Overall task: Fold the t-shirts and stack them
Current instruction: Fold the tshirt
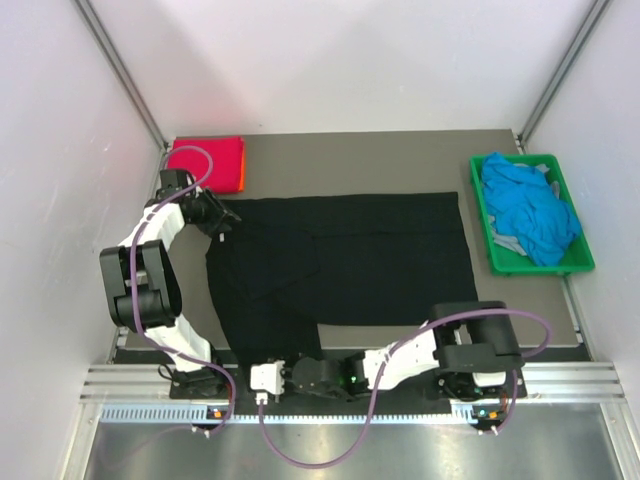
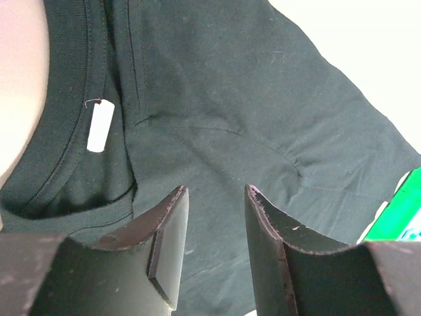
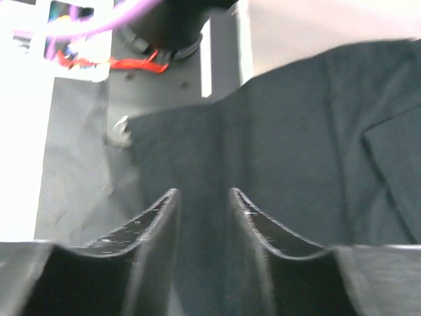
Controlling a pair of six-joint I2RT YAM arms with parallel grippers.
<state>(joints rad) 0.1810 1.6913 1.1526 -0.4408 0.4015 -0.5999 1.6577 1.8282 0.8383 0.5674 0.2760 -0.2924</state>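
Note:
A large black t-shirt [image 1: 345, 258] lies spread across the table, its near left part hanging toward the front edge. Its collar with the small white neck label [image 2: 100, 126] shows in the left wrist view. My left gripper [image 1: 222, 224] [image 2: 216, 191] hovers over the shoulder area beside the collar, open, with only cloth seen beyond the gap. My right gripper [image 1: 262, 372] [image 3: 202, 192] sits low at the near edge over a corner of the black t-shirt [image 3: 276, 145], open with nothing pinched. A folded magenta-red t-shirt [image 1: 207, 160] lies on an orange one [image 1: 243, 176] at the back left.
A green crate [image 1: 571, 213] at the right holds crumpled bright blue t-shirts [image 1: 528, 208]. The left arm's base and pink cable [image 3: 85, 26] stand just beyond the right gripper. White walls enclose three sides.

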